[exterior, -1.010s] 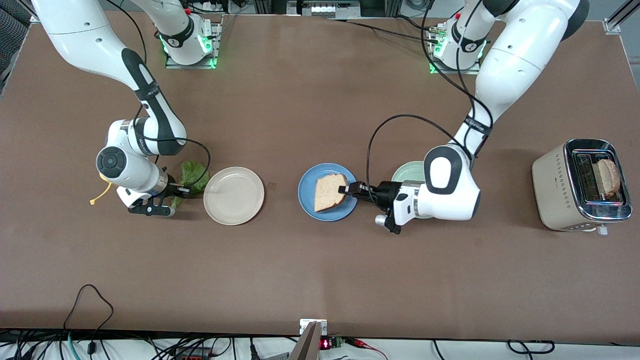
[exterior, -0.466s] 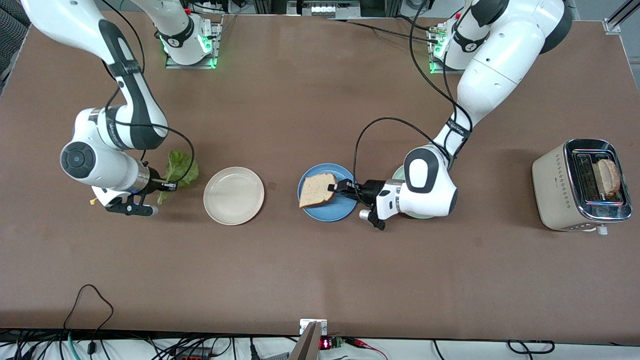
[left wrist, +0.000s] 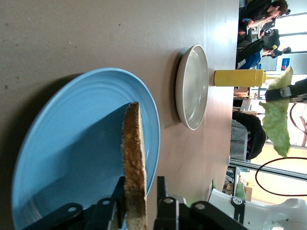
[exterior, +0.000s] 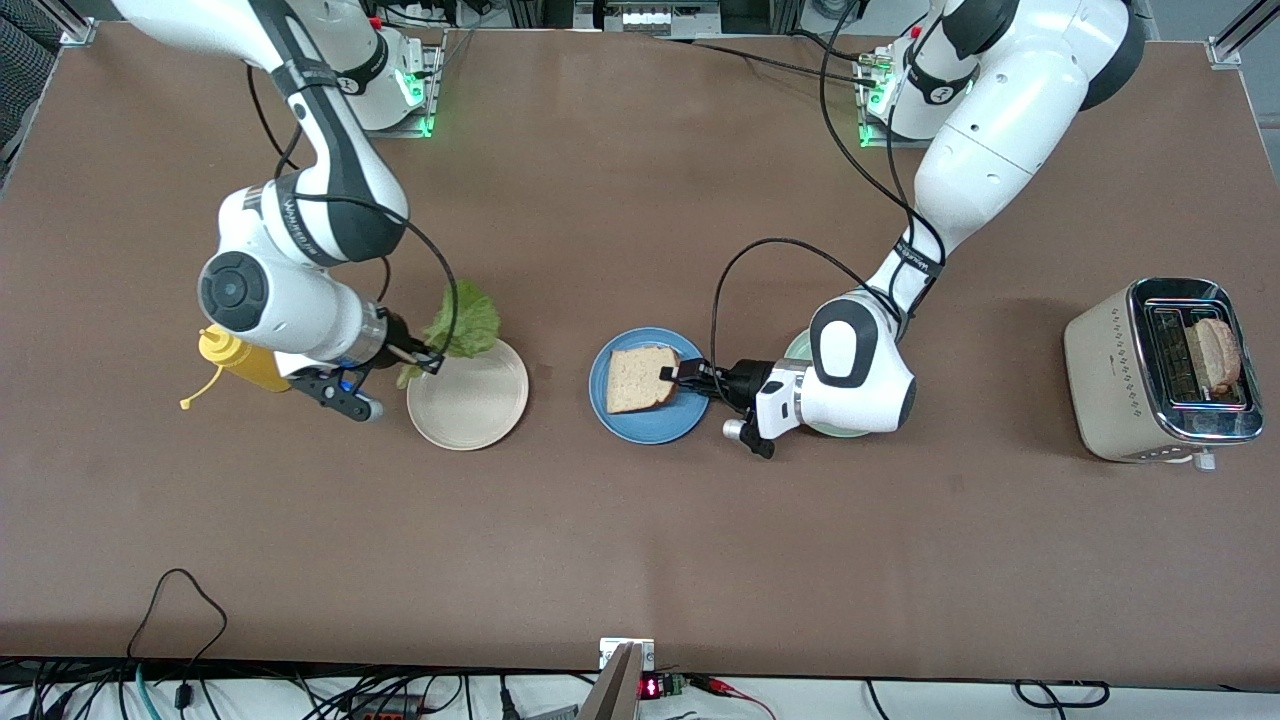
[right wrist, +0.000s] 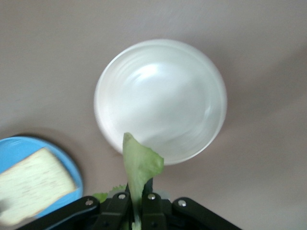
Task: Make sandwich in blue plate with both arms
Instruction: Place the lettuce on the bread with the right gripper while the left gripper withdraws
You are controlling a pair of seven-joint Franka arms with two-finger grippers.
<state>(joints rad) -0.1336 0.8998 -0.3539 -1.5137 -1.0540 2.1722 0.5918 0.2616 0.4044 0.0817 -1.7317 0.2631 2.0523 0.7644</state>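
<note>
**Bread at the blue plate, lettuce over the cream plate**

The left gripper [exterior: 668, 377] reaches in low over the blue plate [exterior: 650, 425], which lies near the middle of the desk [exterior: 640, 560]. A bread slice [exterior: 640, 378] stands between its jaws, tilted on edge in the left wrist view with its lower end at the plate — the jaws sit close on either side of it, but whether they grip it or have slackened I cannot tell.

The right gripper [exterior: 425, 360] hangs over the rim of the cream plate [exterior: 470, 410], which lies beside the blue plate toward the right arm's end. Its jaws are closed on a lettuce leaf [exterior: 462, 320] — the leaf is off the desk.

A yellow squeeze bottle [exterior: 240, 360] lies near the right arm's end. A toaster [exterior: 1130, 370] with bread in its slot stands at the left arm's end. A pale green plate [exterior: 805, 345] is mostly hidden under the left arm's wrist.
</note>
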